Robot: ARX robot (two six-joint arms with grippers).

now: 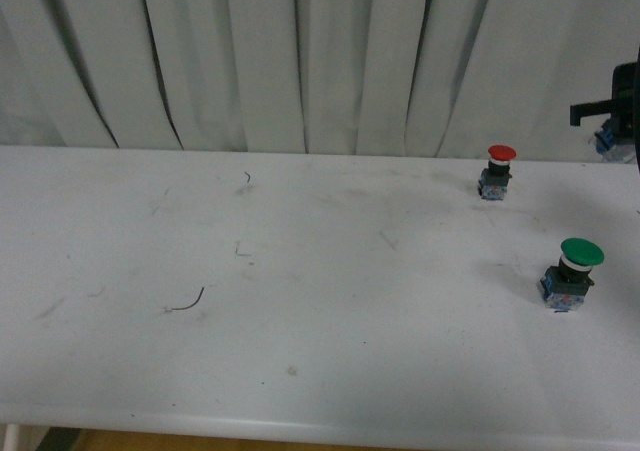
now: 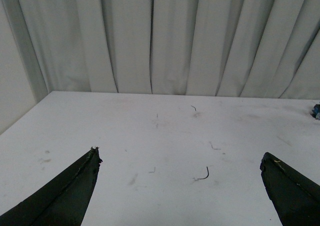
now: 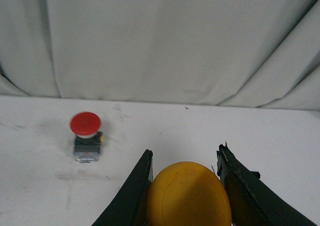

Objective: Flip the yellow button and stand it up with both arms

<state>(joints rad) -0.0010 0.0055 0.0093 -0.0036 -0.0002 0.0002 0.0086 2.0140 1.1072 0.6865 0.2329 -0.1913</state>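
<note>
In the right wrist view my right gripper (image 3: 185,158) is shut on the yellow button (image 3: 189,196); its round yellow-orange cap fills the gap between the two black fingers, and its neck and base are hidden. In the front view only a black part of the right arm (image 1: 622,101) shows at the far right edge, raised above the table, with a bit of blue beside it. My left gripper (image 2: 180,158) is open and empty, its two black fingers spread wide over the bare white table (image 2: 150,131). The left arm is out of the front view.
A red-capped button (image 1: 497,170) stands at the back right of the white table (image 1: 300,301); it also shows in the right wrist view (image 3: 85,135). A larger green-capped button (image 1: 573,272) stands nearer at the right. A small dark wire scrap (image 1: 190,300) lies left of centre. White curtain behind.
</note>
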